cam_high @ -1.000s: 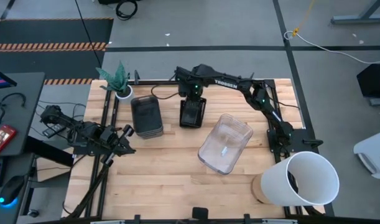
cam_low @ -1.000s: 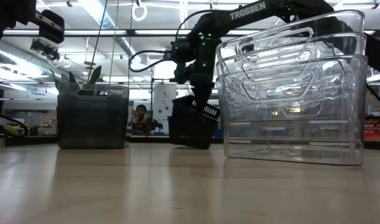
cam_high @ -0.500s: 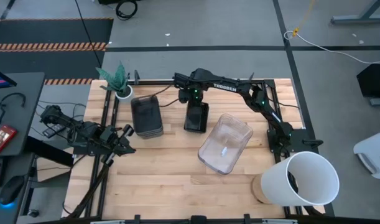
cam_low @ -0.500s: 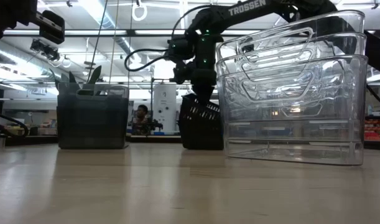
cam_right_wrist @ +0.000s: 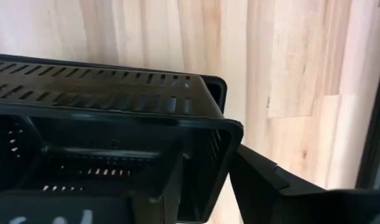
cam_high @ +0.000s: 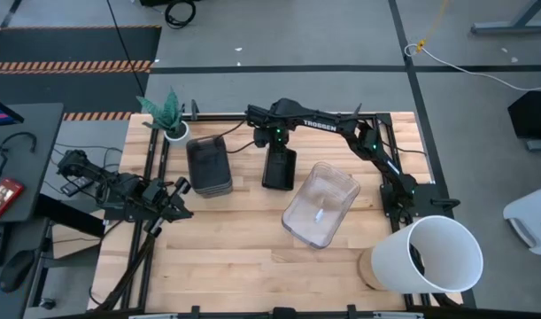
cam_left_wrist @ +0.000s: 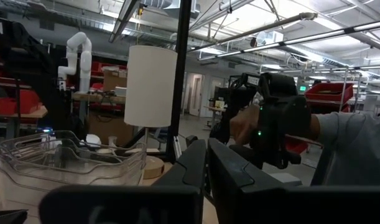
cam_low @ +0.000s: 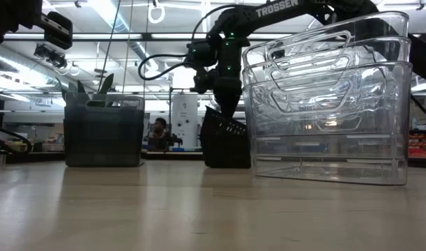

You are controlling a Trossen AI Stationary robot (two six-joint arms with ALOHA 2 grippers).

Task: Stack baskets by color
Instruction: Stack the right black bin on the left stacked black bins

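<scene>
Light, stiff black slotted basket (cam_high: pixel 279 167), upper centre of the desk (cam_high: pixel 235 248): grip its thin rim, which the right claw (cam_high: pixel 276 144) straddles, fingers parted.

Robotics lab: white robot arm (cam_left_wrist: pixel 78 50), red shelving (cam_left_wrist: pixel 15 99).

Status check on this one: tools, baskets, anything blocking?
Right tool open astride the black basket's rim, basket down on the table. Left tool shut, parked at the left edge. Nothing blocking.
</scene>
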